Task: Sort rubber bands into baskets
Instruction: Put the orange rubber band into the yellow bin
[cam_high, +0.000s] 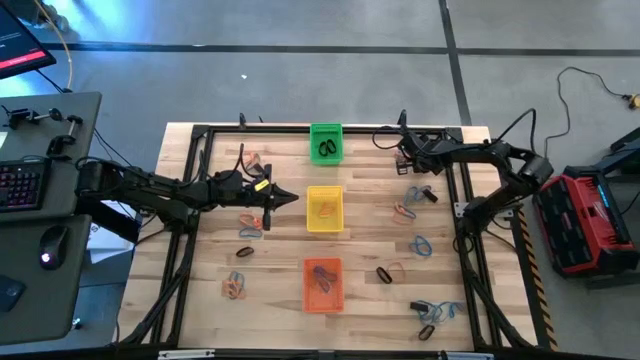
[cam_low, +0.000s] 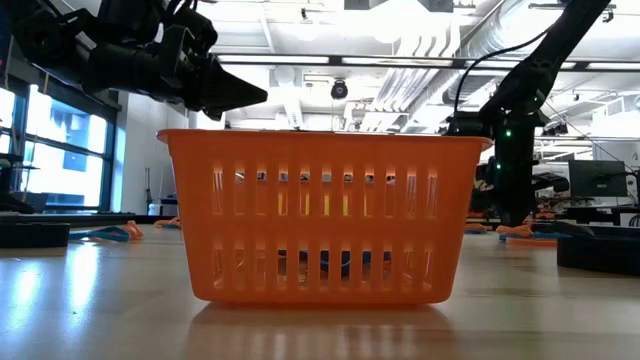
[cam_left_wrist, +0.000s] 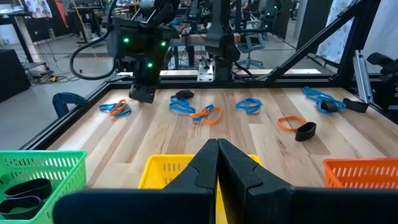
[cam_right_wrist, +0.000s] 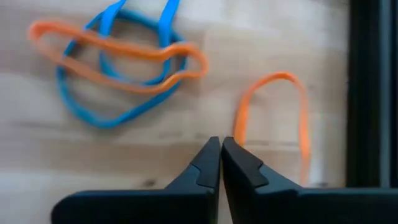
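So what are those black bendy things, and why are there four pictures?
They are two robot arms at a wooden table, each ending in a two-finger gripper. One camera looks down from above, one sits low on the table in front of the orange basket, and one rides on each wrist. Three baskets stand in a row: green, yellow, orange. Small rubber bands lie scattered around them. The left gripper hangs beside the yellow basket, fingers shut. The right gripper, also shut, hovers over an orange band. Neither holds anything I can see.
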